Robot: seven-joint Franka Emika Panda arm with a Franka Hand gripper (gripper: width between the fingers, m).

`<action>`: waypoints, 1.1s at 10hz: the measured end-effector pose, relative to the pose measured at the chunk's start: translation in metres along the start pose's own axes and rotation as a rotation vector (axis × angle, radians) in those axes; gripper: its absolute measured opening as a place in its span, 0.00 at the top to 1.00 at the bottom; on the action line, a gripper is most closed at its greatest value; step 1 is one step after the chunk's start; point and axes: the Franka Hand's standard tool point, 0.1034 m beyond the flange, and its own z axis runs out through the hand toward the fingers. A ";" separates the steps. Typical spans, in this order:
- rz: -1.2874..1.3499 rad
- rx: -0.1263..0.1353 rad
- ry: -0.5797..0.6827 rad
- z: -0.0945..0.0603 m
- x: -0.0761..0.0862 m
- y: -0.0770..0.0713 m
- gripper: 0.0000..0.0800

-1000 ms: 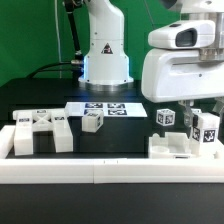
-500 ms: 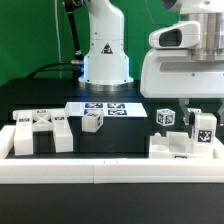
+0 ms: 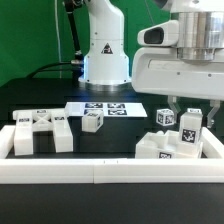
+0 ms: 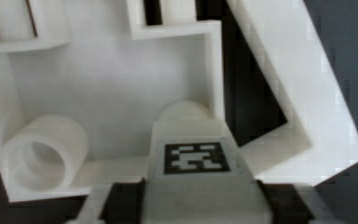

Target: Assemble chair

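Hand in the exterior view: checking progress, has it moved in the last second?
Yes. The hand, with the chair it grips, has shifted toward the exterior view's left, nearer the marker board.

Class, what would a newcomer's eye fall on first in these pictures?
The bulky white gripper at the exterior view's right, shut on a tagged chair part among other white pieces. At the exterior view's left, a blocky chair part sits behind the white border rail.
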 end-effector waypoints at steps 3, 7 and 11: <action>0.005 -0.001 0.002 0.000 0.001 0.001 0.36; -0.107 0.008 0.000 -0.021 -0.008 0.012 0.20; -0.122 0.006 -0.004 -0.022 -0.012 0.017 0.19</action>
